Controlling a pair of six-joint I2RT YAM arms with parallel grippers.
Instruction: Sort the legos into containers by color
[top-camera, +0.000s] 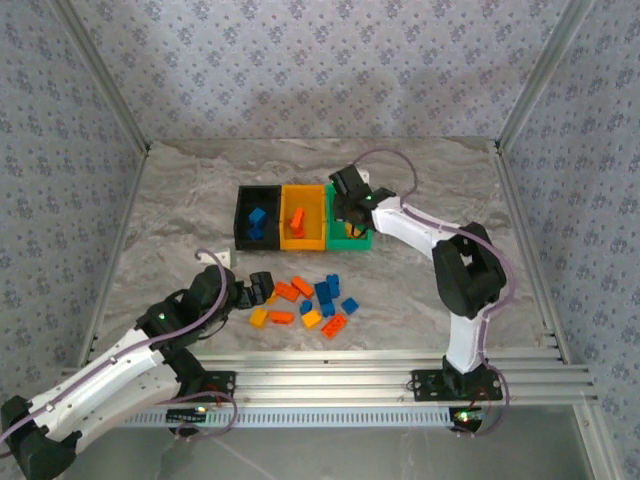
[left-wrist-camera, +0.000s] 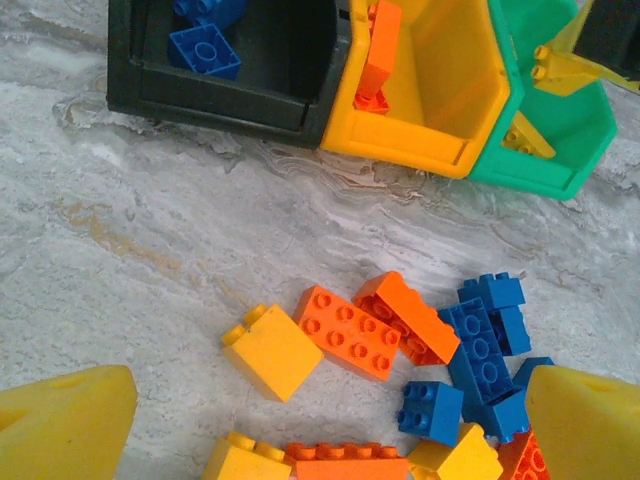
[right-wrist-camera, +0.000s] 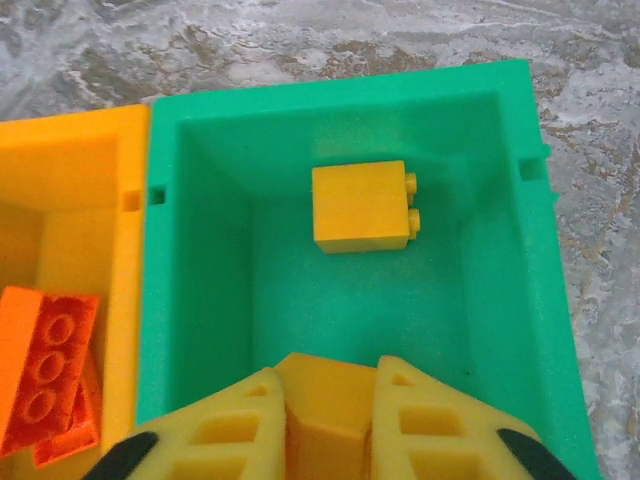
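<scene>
Left gripper (top-camera: 262, 288), chunky yellow fingers spread wide, hovered by loose studded plastic legos (top-camera: 312, 300) on the grey marbled table (top-camera: 180, 220). Glossy rectangular containers sat joined in a row: black bin (top-camera: 257, 217) with blue bricks, orange-yellow bin (top-camera: 303, 215) with orange ones, green bin (right-wrist-camera: 200, 250) with two yellow bricks (right-wrist-camera: 362, 207). Right gripper (right-wrist-camera: 330, 430) pinched a yellow-orange brick (right-wrist-camera: 325, 395) over the green bin.

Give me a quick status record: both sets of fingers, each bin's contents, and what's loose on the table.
Right fingers: shut on a held yellow brick, above the green bin
Left fingers: open, above the loose pile
Black bin: blue bricks
Orange-yellow bin: orange-red bricks
Green bin: two other yellow bricks on its floor
Table: pile mixes blue, orange-red and yellow, unsorted
</scene>
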